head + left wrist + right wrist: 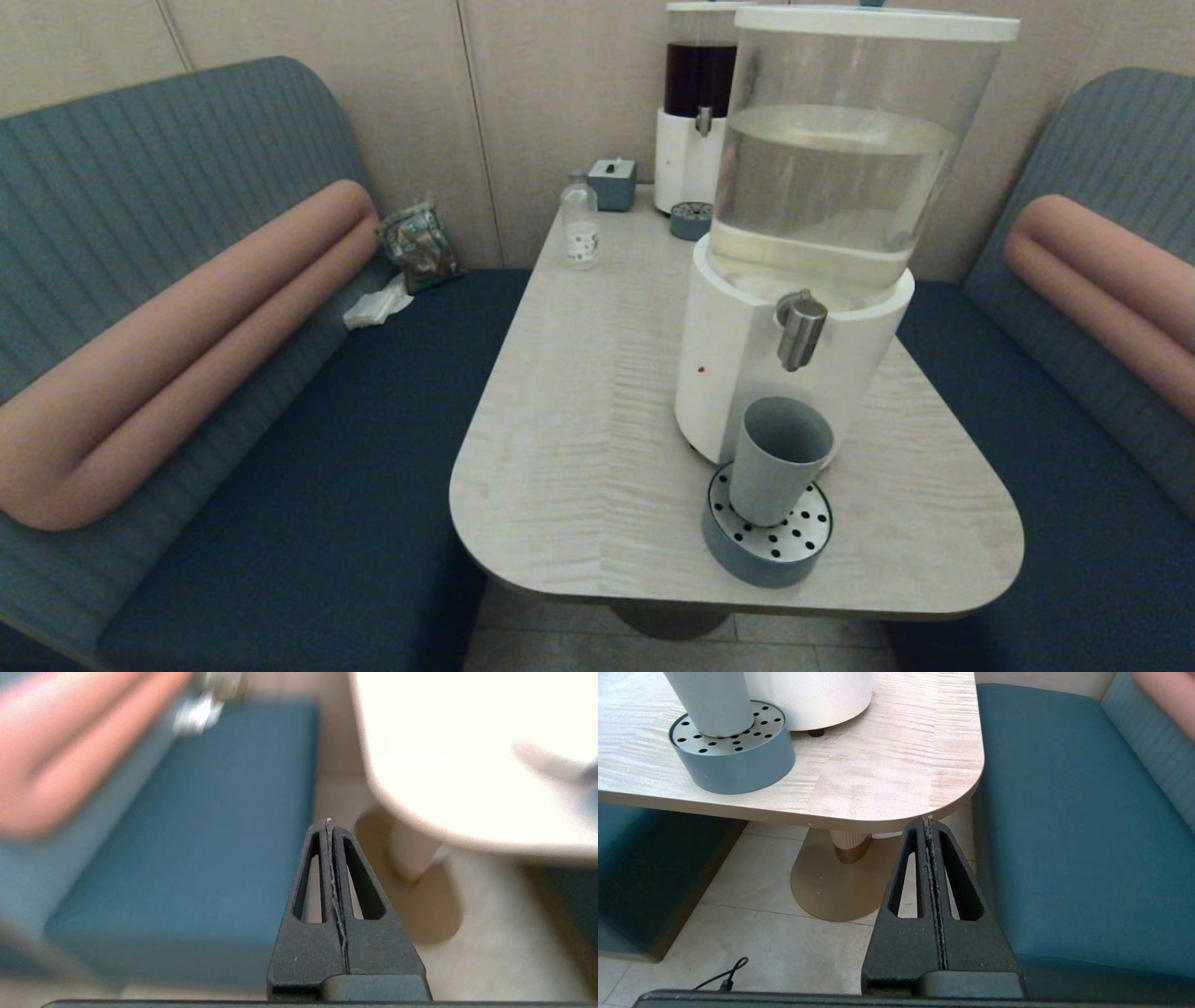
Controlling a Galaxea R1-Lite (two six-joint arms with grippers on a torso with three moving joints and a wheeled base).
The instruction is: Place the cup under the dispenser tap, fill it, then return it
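The grey-blue cup [777, 459] stands upright on the low round drip tray [747, 558] with a perforated steel top, right under the brushed-steel dispenser tap [800, 330] of the big white-based dispenser [730, 373]. In the right wrist view the cup [712, 701] and the tray [738, 763] show near the table's front edge. My right gripper [928, 820] hangs shut and empty below the table's front right corner. My left gripper [329, 822] is shut and empty, low by the table's left side, above the floor. Neither arm shows in the head view.
A second dispenser [691, 103] with dark liquid, a small tray [689, 222], a grey box [612, 182] and a small bottle [580, 222] stand at the table's far end. Blue benches [327, 448] flank the table [579, 420]. The table's pedestal [831, 882] stands on the tiled floor.
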